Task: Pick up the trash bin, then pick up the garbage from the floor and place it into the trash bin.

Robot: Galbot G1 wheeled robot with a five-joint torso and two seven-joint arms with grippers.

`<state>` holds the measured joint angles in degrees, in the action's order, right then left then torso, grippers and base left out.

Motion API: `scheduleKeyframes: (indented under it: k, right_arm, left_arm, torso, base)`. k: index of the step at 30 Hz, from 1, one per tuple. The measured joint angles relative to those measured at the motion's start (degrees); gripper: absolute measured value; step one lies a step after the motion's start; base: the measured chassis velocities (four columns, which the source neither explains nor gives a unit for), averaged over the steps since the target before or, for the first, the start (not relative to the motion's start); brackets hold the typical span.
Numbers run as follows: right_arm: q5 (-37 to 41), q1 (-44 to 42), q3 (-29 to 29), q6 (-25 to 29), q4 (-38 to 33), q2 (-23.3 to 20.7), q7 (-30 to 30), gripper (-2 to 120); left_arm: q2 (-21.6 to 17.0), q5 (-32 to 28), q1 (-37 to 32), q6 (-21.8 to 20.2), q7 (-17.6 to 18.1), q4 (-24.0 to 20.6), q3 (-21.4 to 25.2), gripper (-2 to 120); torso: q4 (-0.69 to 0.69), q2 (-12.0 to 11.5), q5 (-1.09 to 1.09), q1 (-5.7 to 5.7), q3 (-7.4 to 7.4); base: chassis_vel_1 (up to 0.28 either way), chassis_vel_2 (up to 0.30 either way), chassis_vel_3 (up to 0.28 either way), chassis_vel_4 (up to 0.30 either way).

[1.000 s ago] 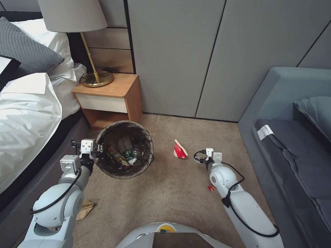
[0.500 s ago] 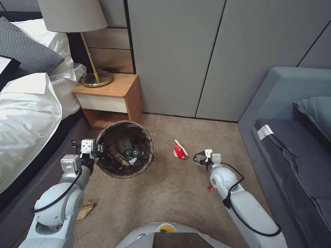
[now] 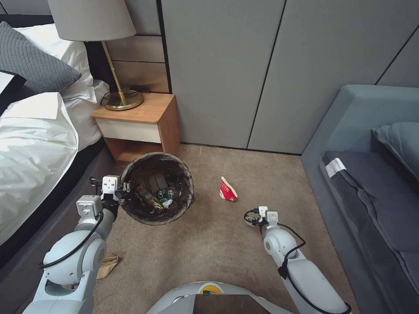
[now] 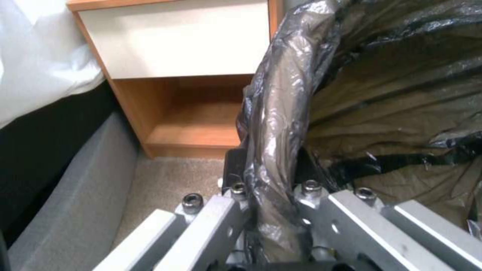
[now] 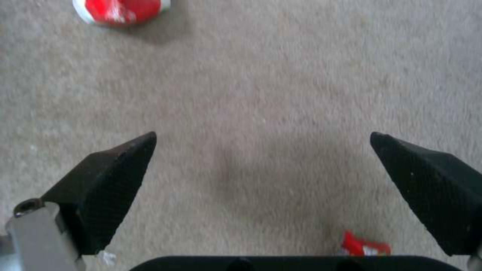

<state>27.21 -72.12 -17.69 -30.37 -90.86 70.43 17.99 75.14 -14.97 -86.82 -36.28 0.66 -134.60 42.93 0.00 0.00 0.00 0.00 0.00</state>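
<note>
Head view: trash bin (image 3: 157,188) left of centre, rim pinched by left gripper (image 3: 124,190); red wrapper (image 3: 228,190) mid-frame on floor (image 3: 209,244).
Left wrist view: jaws clamped on bagged rim; keep bin level.
Right wrist view: right gripper (image 5: 263,150) wide open, empty; small red scrap (image 5: 364,246) at lower right, so centre over it before closing.

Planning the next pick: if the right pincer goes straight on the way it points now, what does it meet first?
Probably bare carpet. The right pincer is open and aimed down at the floor; the red-and-white wrapper lies beyond its fingertips, a small red scrap nearer its base. Depth is unclear.
</note>
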Motion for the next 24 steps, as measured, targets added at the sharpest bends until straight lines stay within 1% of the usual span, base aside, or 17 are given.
scheduleKeyframes:
  k: [8,13,24]
  right_arm:
    - [-0.80,-2.02,-0.80,0.60,-0.14,0.61,0.06,100]
    - [-1.26,-5.45,-2.31,0.76,-2.10,0.94,0.46,100]
    - [-1.92,-7.30,-3.52,0.60,-3.09,1.07,1.43,100]
  left_arm:
    - [0.13,0.00,-0.12,0.05,-0.06,0.00,-0.08,0]
    - [0.22,0.02,0.29,0.12,-0.17,0.35,-0.37,0]
    - [-0.22,-0.03,0.54,0.17,-0.31,0.80,-0.38,0]
  torso:
    - [0.00,0.00,0.00,0.00,0.00]
    - [0.00,0.00,0.00,0.00,0.00]
    - [0.01,0.00,0.00,0.00,0.00]
  base:
    - [0.000,0.000,0.000,0.000]
    - [0.000,0.000,0.000,0.000]
    - [0.000,0.000,0.000,0.000]
